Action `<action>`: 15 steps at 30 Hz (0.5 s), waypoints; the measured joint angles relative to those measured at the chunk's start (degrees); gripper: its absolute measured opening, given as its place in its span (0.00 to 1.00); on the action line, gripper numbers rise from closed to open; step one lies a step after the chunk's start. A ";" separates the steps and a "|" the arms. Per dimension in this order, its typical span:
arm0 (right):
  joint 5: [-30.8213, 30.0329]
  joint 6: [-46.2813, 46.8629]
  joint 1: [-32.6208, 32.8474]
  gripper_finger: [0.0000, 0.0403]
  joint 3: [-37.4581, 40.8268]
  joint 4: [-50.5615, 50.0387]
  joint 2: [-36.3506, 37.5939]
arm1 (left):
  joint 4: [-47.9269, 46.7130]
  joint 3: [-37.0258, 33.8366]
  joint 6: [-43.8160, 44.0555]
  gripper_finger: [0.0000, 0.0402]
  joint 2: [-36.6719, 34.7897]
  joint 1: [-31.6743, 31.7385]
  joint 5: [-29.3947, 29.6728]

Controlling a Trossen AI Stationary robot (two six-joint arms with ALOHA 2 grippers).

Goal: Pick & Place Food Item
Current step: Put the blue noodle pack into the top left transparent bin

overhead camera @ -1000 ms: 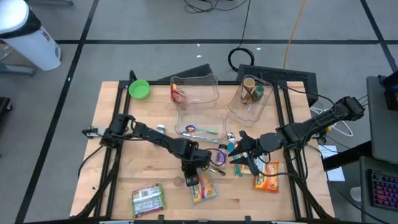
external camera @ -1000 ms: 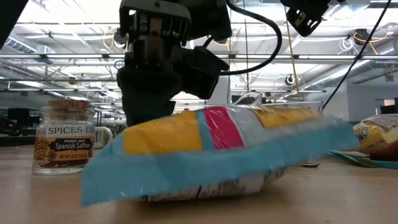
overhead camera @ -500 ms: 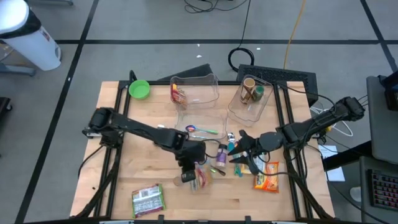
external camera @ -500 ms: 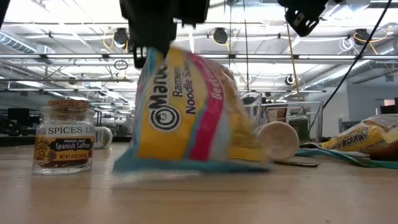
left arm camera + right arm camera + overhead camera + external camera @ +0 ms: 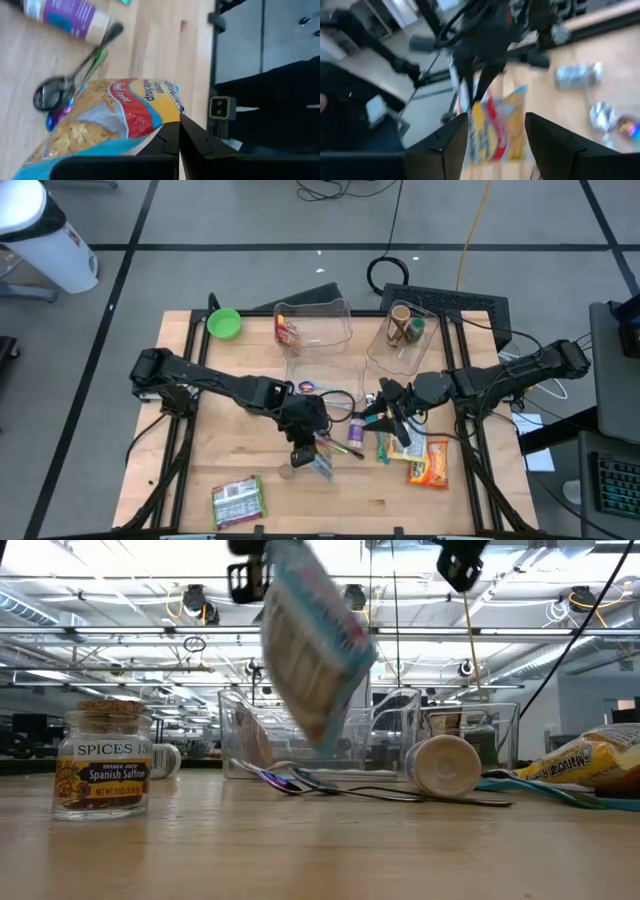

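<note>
- High view: left gripper (image 5: 303, 442) hangs over the middle of the wooden desk (image 5: 200, 450), jaws pinching a noodle packet (image 5: 318, 462) clear of the boards.
- Right gripper (image 5: 385, 412) sits near it, jaws spread, holding nothing.
- Low view: a spice jar (image 5: 103, 761) stands on the desk; ceiling lights and beams fill the room behind.

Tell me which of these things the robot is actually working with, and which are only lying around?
In the job:
- left gripper, shut on the ramen packet
- yellow, red and blue ramen noodle packet, lifted off the table
- right gripper, jaws apart, empty

Lying about:
- glass saffron spice jar
- green bowl
- clear plastic bins
- orange snack bag
- metal spoons
</note>
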State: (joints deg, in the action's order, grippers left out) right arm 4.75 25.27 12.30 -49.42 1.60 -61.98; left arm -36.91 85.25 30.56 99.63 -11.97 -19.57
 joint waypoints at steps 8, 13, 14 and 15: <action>3.37 -7.30 -4.30 0.53 -6.30 -1.45 -0.02 | -5.40 9.04 -6.21 0.00 0.00 1.69 0.68; 9.08 -9.47 -5.57 0.53 -8.93 -6.19 -2.30 | -12.12 16.13 -12.47 0.00 0.00 1.88 0.15; 9.09 -9.50 -5.66 0.53 -9.13 -6.19 -3.01 | -12.93 17.48 -13.41 0.00 0.00 1.88 0.12; 9.09 -9.52 -5.67 0.53 -9.14 -6.12 -3.57 | -13.98 18.89 -14.15 0.00 -0.04 1.88 0.10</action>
State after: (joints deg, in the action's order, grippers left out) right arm 13.84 15.76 6.63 -58.57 -4.53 -65.54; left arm -50.89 104.13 16.41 99.59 -10.09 -19.46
